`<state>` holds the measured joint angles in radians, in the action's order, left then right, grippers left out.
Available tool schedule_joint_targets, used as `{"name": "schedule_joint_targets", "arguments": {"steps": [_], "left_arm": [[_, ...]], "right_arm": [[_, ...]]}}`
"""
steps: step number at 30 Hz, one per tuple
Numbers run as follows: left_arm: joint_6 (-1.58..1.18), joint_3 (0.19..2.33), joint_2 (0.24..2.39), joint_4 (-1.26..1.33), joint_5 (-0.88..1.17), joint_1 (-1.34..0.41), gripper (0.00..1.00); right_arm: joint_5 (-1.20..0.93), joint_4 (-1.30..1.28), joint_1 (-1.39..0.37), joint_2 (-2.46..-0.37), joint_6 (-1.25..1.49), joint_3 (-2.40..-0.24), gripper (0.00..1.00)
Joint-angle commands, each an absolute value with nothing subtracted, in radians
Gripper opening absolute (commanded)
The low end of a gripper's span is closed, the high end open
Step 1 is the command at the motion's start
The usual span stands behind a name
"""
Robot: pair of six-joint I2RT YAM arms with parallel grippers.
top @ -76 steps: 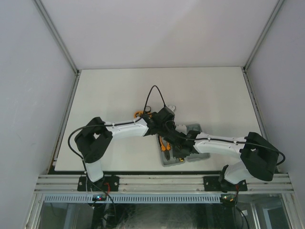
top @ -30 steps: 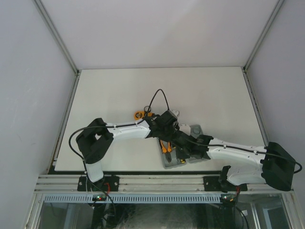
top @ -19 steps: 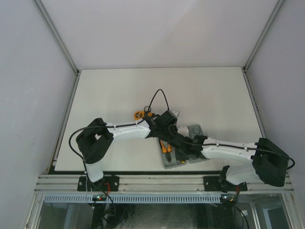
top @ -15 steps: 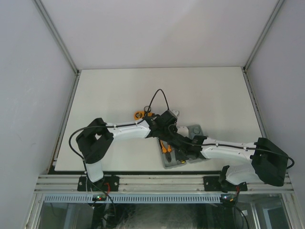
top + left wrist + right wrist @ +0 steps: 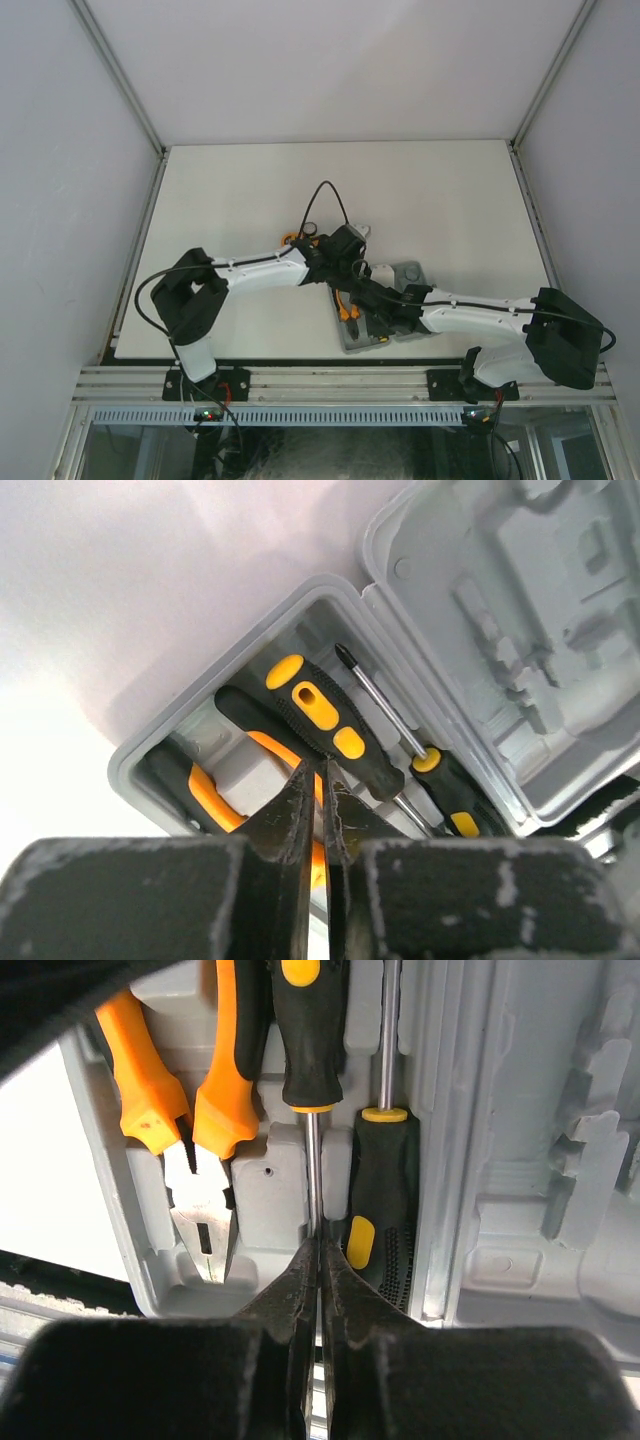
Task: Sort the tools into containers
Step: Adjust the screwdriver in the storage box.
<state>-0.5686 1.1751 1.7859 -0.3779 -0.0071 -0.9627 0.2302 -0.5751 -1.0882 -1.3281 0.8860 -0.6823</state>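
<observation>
Case (image 5: pixel 408 276) lies open at the near edge of the table (image 5: pixel 230 190), about midway along it, with both arms bunched over it. Its left half holds the pliers (image 5: pixel 190 1100) against the outer wall, jaws toward the near edge. Next to them are two screwdrivers side by side, head to tail. One (image 5: pixel 310 1050) has its handle at the far end. The other (image 5: pixel 382 1215), beside the hinge, has its handle at the near end. The right half shows only bare moulded recesses.

Left gripper (image 5: pixel 320 780) hangs over the left half, tips just above the far-handled screwdriver's grip and the pliers' handles. Its jaws are barely parted, a thin slit with nothing in it.

Right gripper (image 5: pixel 318 1252) is at the near end of the same half, jaws clenched fully together. Its tips are right at that screwdriver's shaft; cannot tell whether they pinch it or only sit over it.

Tape measure (image 5: pixel 290 238) sits on the table left of the case, toward the middle, partly hidden by the left arm.
</observation>
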Motion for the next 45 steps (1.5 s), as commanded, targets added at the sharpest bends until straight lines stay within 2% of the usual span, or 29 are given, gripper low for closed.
{"name": "schedule_joint_targets", "arguments": {"steps": [1,8,14,34,45], "left_arm": [[-0.606,1.155,1.69,-0.32,0.025,-0.931,0.12],[-0.617,1.169,1.721,-0.305,0.052,-0.925,0.26],[-0.621,1.173,1.747,-0.304,0.048,-0.925,0.27],[-0.591,1.243,1.892,-0.397,0.004,-0.935,0.19],[-0.58,1.25,1.935,-0.43,0.0,-0.948,0.1]], "right_arm": [[0.226,-0.582,-1.094,-1.338,0.894,-0.675,0.0],[0.226,-0.58,-1.094,-1.336,0.895,-0.674,0.0],[0.224,-0.577,-1.095,-1.337,0.896,-0.672,0.0],[0.202,-0.575,-1.097,-1.366,0.903,-0.671,0.0],[0.154,-0.572,-1.132,-1.601,0.991,-0.626,0.0]]}}
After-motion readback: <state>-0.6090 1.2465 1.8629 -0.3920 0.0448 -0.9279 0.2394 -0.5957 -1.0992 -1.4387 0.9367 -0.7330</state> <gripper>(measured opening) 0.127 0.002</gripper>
